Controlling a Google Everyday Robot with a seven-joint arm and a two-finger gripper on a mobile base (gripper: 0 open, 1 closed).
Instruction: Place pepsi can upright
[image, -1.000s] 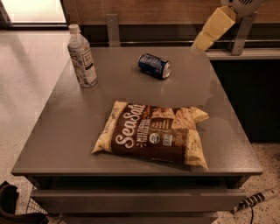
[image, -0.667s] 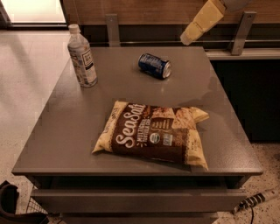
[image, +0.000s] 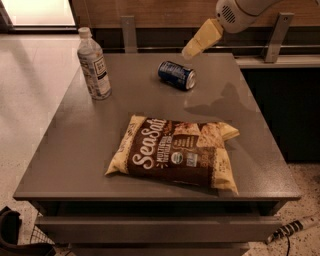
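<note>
While pepsi can (image: 176, 75) lies sideways on table (image: 90, 145), gripper (image: 190, 49) hovers near, state unclear.

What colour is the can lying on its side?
The pepsi can is dark blue with silver ends, per the camera view; the claw hovers just above-right of it in frame.

We can read only one wording for certain: "Sea Salt", in large white script across the brown front of the bag (image: 175, 155) lying on the worktop (image: 70, 150). Beneath it we see smaller white lines and a small round green-and-white seal, but we cannot make out their letters. The bottle (image: 94, 65) carries a white label with dark print too small for us to read. Any lettering on the blue can (image: 176, 75), lying on its side, is illegible to us. The hand (image: 190, 48) hangs above the worktop's far edge, just beyond the can.
</note>
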